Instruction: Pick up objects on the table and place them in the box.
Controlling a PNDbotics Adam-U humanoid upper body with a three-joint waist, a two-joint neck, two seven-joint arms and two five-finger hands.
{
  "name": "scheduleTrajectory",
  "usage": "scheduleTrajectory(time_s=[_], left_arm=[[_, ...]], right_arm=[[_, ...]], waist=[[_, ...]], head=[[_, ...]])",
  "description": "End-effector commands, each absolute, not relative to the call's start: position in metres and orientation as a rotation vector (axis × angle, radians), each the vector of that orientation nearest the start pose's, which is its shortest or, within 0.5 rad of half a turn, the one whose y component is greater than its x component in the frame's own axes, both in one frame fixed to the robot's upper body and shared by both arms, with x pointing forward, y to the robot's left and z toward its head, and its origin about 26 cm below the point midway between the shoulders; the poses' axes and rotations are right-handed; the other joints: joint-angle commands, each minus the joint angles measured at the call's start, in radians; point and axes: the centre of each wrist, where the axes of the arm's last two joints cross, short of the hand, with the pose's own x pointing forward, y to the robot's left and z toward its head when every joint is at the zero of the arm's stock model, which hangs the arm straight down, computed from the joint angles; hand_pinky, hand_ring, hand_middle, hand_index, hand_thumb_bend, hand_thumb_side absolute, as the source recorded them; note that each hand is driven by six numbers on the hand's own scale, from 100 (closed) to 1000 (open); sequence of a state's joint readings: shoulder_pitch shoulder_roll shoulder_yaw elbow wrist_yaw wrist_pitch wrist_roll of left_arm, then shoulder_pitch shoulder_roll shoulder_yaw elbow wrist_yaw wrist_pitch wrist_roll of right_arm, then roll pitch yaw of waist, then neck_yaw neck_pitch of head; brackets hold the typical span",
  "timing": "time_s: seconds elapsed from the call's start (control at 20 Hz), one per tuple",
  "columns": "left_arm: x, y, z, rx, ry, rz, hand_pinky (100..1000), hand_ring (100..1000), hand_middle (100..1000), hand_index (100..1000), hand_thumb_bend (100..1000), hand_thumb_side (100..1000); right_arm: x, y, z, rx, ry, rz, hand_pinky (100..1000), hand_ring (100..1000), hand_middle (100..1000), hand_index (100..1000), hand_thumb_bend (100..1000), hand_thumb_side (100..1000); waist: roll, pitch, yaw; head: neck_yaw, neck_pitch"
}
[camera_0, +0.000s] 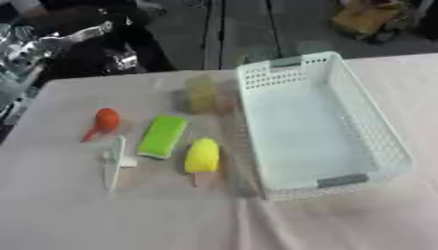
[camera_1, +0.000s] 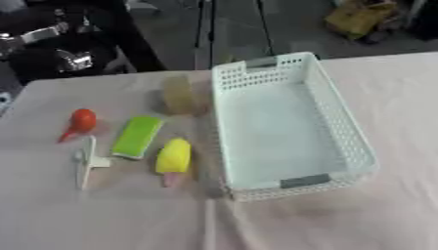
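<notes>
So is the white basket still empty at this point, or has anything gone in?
Empty. The white basket shows only its bare floor; the orange piece, green block and yellow piece all lie on the table left of it.

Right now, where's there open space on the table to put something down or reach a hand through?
Free: the near table edge in front of the yellow object, and the basket floor. Crowded: left of the basket, around the green block, red object and white tool.

A white box with perforated lattice walls and grey handles sits on a pale pinkish bench. Beside it: an orange-red piece, a green block, a yellow piece, a white piece, a translucent yellowish cup.
</notes>
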State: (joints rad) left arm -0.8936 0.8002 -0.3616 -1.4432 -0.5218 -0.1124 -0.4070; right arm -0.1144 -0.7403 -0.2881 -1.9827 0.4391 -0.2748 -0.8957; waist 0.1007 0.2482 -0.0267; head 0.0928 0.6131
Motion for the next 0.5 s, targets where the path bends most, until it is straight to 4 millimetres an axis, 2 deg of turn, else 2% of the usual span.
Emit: scheduleTrajectory(time_s=[0.05,0.1,0.15,0.5], left_arm=[[0.407,0.283,0.308,0.981,-1.684,-1.663,1000,1000,1000,1000,585,1000],[0.408,0.282,0.306,0.975,-1.702,-1.66,1000,1000,1000,1000,585,1000],[0.409,0.281,0.303,0.966,-1.718,-1.66,1000,1000,1000,1000,685,1000],[0.419,0.284,0.288,0.897,-1.787,-1.65,1000,1000,1000,1000,651,1000]], right_arm=[[0.261,-0.387,0.251,1.561,2.778,0.048,854,865,772,810,100,1000],[0.261,-0.387,0.251,1.561,2.78,0.052,854,865,772,810,100,1000],[0.261,-0.387,0.251,1.562,2.782,0.055,852,863,770,807,100,1000],[0.262,-0.385,0.249,1.556,2.795,0.076,851,861,767,801,100,1000]], waist=[[-0.008,-0.012,-0.002],[-0.008,-0.011,-0.002],[-0.008,-0.01,-0.003],[-0.008,-0.002,-0.012]], head=[[-0.001,-0.016],[-0.003,-0.02],[-0.004,-0.022],[-0.012,-0.038]])
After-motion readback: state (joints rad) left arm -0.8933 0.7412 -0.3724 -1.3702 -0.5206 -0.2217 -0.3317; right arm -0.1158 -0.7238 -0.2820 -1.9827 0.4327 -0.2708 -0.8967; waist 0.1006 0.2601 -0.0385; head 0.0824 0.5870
